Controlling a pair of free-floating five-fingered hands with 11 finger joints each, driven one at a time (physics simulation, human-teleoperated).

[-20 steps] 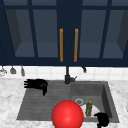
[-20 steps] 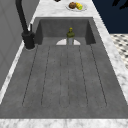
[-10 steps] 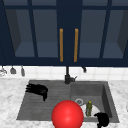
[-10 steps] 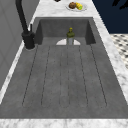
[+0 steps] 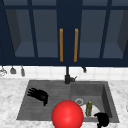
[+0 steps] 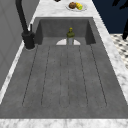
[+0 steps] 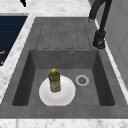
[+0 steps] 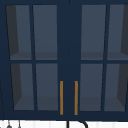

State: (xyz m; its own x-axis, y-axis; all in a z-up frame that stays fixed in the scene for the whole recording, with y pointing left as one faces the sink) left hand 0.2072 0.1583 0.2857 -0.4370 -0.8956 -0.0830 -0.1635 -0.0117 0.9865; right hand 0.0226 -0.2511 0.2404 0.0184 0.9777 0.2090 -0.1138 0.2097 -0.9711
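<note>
1. Right hand [image 5: 102, 119] hangs in front of the counter, well away from the green bottle [image 5: 89, 108]; fingers curled, holding nothing.
2. Bottle stands upright on the white plate [image 7: 67, 96] in the sink [image 7: 102, 75] basin, w/ the drain [image 7: 82, 80] near it.
3. I'd approach level & close round the body, not the cap; likely tips otherwise.
4. Left hand [image 5: 38, 94] hovers in front of the draining board, fingers relaxed; red ball [image 5: 67, 114] between the hands.

red ball [image 5: 67, 114] cut off below, hiding white plate [image 5: 94, 111] partly
</note>
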